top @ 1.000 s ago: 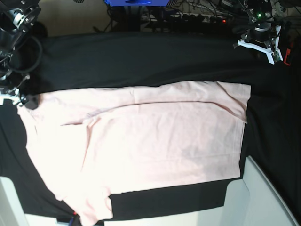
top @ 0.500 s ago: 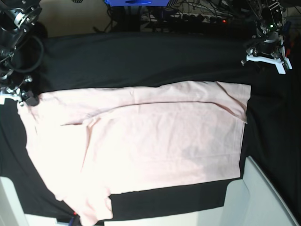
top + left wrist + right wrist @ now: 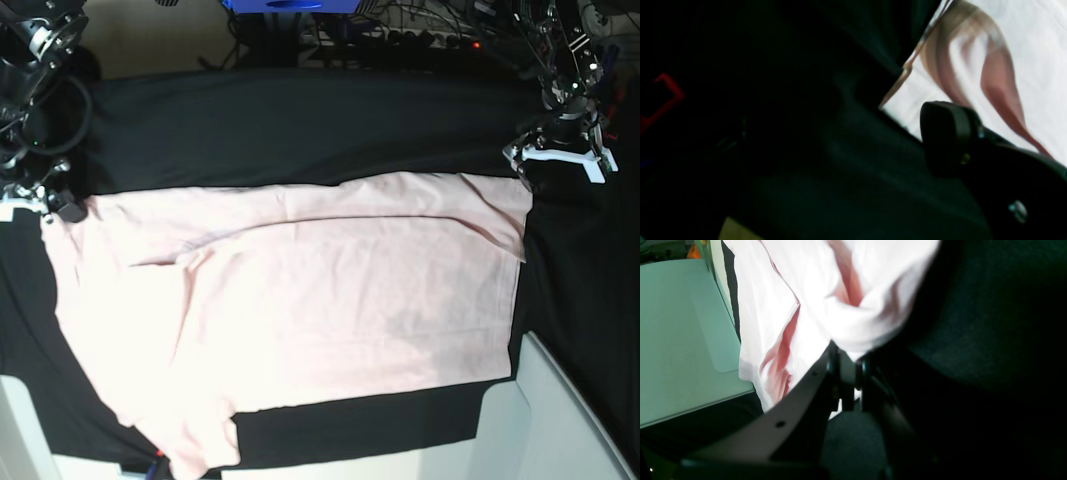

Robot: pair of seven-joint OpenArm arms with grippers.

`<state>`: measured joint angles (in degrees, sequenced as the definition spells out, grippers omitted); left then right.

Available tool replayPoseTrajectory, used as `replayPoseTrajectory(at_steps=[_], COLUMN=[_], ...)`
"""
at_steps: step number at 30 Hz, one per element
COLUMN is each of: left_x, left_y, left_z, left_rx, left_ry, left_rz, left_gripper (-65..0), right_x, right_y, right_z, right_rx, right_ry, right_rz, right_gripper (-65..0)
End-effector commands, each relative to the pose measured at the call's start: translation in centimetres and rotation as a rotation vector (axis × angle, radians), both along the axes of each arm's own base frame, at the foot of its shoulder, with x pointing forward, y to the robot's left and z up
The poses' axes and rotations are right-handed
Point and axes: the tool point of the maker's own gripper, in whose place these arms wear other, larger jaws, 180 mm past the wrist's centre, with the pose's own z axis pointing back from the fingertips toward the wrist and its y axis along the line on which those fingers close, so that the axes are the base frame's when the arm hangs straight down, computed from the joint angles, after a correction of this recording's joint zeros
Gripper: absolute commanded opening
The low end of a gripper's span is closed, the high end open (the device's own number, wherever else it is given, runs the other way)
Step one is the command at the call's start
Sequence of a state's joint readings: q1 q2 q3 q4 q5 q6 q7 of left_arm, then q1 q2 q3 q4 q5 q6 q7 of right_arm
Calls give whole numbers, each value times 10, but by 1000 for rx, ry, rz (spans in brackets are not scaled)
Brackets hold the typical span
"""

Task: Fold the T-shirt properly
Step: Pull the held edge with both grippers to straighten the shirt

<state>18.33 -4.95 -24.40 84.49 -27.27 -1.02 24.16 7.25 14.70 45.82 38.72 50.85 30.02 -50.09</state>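
My right pincer [image 3: 848, 373] is clamped on the T-shirt [image 3: 300, 300] corner; my left pincer [image 3: 556, 158] hovers spread apart just beside the opposite corner.

From my seat, the bench [image 3: 300, 130] wears a black cloth across nearly the whole base view. At twelve o'clock a blue box [image 3: 288, 5] sits beside a tangle of cables [image 3: 420, 35]. At five o'clock I see a pale grey panel [image 3: 560, 420], and a similar pale surface [image 3: 20, 430] at seven o'clock.
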Motion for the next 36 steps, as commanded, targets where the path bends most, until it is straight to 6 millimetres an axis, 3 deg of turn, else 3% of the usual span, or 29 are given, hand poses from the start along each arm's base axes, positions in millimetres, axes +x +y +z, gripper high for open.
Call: replayPoseTrajectory(at_steps=[1, 9, 15, 25, 36], left_x=[10, 31, 55, 48, 50], left_y=[6, 2, -31, -34, -37], left_z=[10, 2, -7, -30, -32], left_rx=[20, -20, -74, -116, -128], left_ry=[-38, -59, -74, -26, -29], left_rz=[1, 17, -111, -87, -82], left_gripper=[-34, -55, -79, -89, -390], right_x=[9, 8, 9, 2, 2], right_y=[-12, -11, -9, -9, -9], right_z=[12, 12, 11, 7, 7], right_rx=[-25, -23, -18, -19, -19], right_ry=[-41, -39, -39, -27, -27], right_rz=[-3, -2, -1, -1, -1], right_gripper=[-650, -650, -650, -650, -650])
